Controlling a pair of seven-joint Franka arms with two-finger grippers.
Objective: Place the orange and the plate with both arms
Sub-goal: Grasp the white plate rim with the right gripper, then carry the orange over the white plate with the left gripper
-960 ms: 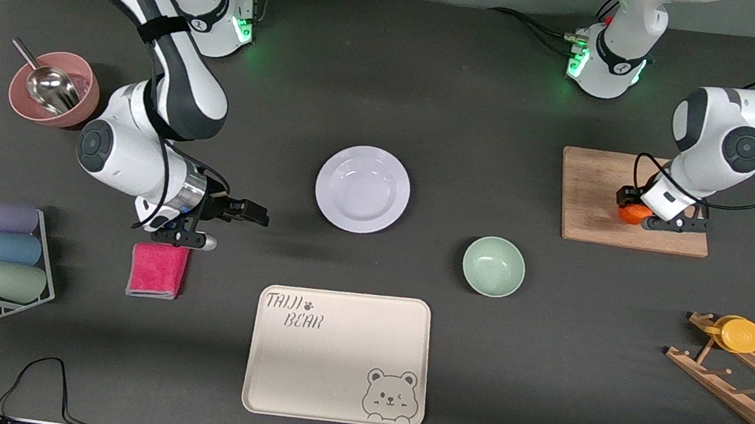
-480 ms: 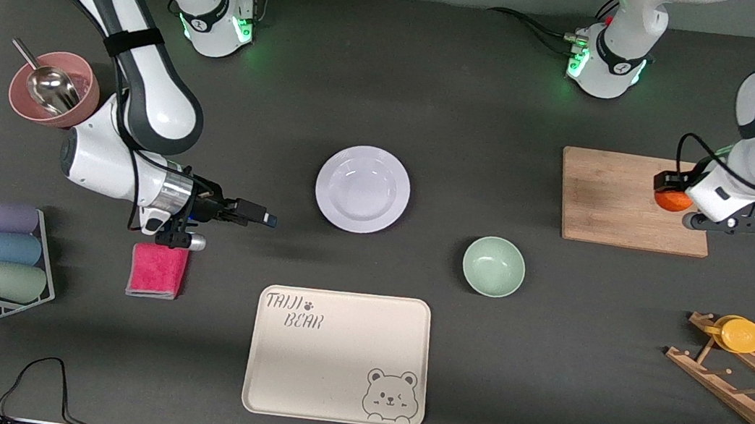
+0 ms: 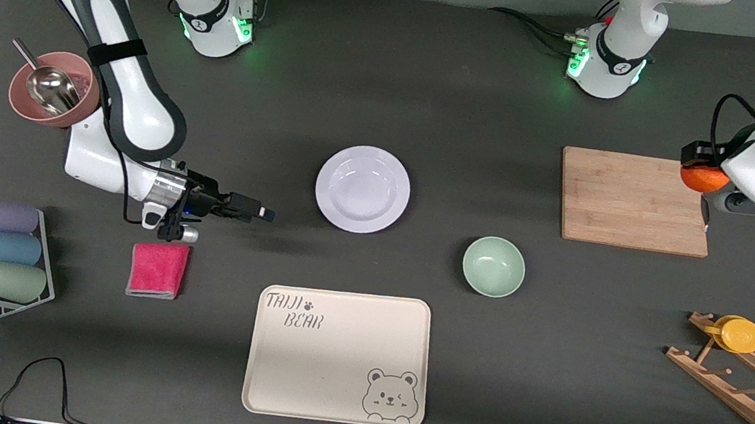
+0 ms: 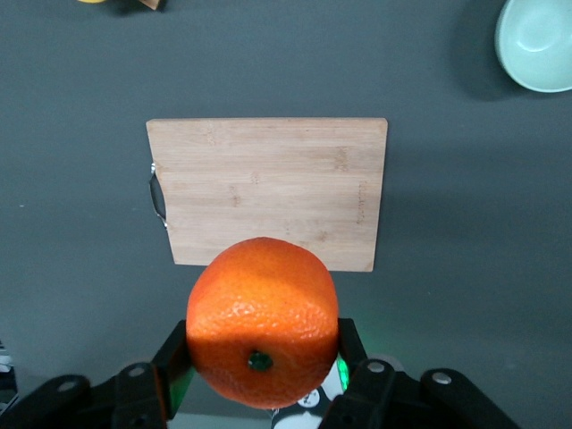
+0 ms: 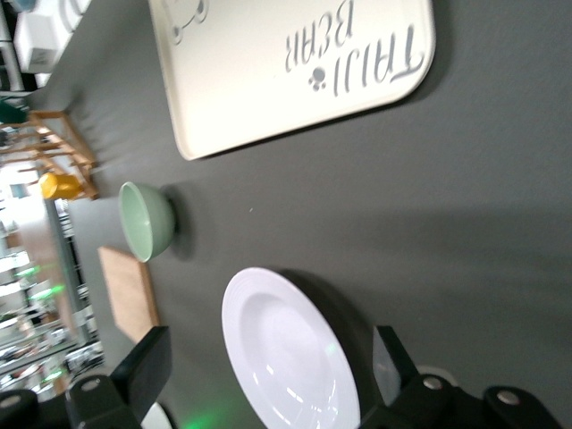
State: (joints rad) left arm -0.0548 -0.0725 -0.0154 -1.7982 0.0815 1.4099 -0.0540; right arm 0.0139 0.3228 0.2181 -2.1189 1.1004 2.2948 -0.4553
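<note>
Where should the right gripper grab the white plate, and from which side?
Grip the plate by its wide rim on the edge facing the right gripper, coming in low from the right arm's end. It lies flat, so only the thin rim fits between the open fingers.

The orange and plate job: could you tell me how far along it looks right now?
Done: the left gripper has the orange lifted over the cutting board. In hand: the open right gripper points at the plate, not gripping. Left: grasping the plate and placing both.

Cutting board [image 3: 634, 200], green bowl [image 3: 493, 266], tray [image 3: 338, 355]
</note>
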